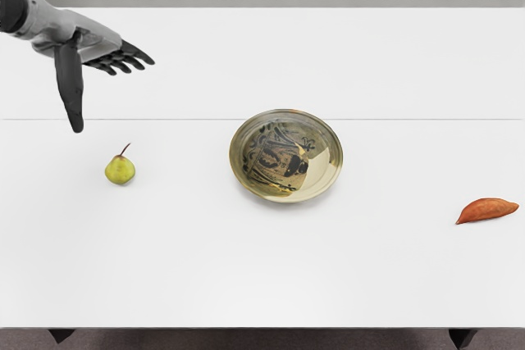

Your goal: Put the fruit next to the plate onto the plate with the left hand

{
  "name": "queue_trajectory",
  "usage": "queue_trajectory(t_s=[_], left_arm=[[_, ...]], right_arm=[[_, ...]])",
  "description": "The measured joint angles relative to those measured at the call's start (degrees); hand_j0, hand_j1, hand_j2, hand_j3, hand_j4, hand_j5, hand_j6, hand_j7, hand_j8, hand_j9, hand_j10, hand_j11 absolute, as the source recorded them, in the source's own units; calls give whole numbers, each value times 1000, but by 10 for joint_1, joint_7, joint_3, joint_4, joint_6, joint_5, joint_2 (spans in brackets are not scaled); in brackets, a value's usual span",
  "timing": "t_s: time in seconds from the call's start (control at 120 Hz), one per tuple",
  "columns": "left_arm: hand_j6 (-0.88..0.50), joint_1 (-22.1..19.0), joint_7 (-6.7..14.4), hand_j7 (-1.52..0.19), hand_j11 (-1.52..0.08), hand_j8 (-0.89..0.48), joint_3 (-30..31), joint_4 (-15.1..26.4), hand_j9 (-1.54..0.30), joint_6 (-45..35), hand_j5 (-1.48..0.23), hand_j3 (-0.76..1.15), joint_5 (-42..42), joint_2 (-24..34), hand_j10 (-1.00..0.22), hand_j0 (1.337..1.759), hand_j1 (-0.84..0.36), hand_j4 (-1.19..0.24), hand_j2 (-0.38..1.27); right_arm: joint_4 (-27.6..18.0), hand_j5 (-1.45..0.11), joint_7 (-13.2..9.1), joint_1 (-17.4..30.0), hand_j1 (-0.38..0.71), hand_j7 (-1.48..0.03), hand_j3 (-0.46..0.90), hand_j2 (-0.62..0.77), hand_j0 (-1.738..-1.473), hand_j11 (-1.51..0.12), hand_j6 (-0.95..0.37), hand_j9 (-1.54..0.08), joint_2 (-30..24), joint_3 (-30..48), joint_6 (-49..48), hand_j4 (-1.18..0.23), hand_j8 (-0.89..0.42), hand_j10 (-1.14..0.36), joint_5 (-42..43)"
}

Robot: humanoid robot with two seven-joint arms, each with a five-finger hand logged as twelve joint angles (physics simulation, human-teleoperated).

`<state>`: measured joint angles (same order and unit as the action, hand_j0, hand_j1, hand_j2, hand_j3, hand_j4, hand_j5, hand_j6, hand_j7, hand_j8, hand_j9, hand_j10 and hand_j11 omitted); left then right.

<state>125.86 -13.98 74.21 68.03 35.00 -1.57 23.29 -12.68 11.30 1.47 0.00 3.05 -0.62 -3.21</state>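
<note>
A small yellow-green pear [120, 170] with a brown stem stands on the white table, left of the plate. The plate [321, 178] is a glazed olive-tan dish with a dark painted pattern, at the table's middle. My left hand [94, 67] hovers above and behind the pear at the upper left, its dark fingers spread and the thumb pointing down. It holds nothing and is well clear of the pear. The right arm does not show.
An orange-brown sweet potato [486, 210] lies near the table's right edge, far from the plate. The table's front edge runs along the bottom of the view.
</note>
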Motion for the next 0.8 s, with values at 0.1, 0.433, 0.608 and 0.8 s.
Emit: queue_trajectory(t_s=[0.1, 0.433, 0.608, 0.8], left_arm=[[-6, 0, 0, -7, -7, -6, -3, 0, -7, 0, -7, 0, 0, 1, -5, 1658, 343, -6, 1], [-6, -20, -1, -7, -7, -6, -5, -10, -7, 0, -7, 0, 1, -1, -5, 1658, 343, -6, 1], [-7, -18, -2, -8, -8, -6, -4, -18, -8, 0, -8, 0, 4, -7, -6, 1658, 342, -7, 1], [-5, 69, 25, -5, -5, -4, 12, 155, -5, -110, -5, 0, 91, -30, -4, 1658, 344, -4, 1]], right_arm=[[1, -13, -2, 1, -337, -13, 0, -2, -1658, -13, -10, -13, 0, 0, 0, -10, -10, -10, -1], [2, -13, -3, 4, -337, -13, 0, -2, -1658, -13, -10, -13, 0, -1, 0, -10, -10, -10, 0], [2, -13, -3, 5, -337, -13, 0, -2, -1658, -13, -10, -13, 0, -1, 0, -10, -10, -10, 0], [2, -13, -3, 5, -337, -13, 0, -2, -1658, -13, -10, -13, 0, -1, 0, -10, -10, -10, 0]])
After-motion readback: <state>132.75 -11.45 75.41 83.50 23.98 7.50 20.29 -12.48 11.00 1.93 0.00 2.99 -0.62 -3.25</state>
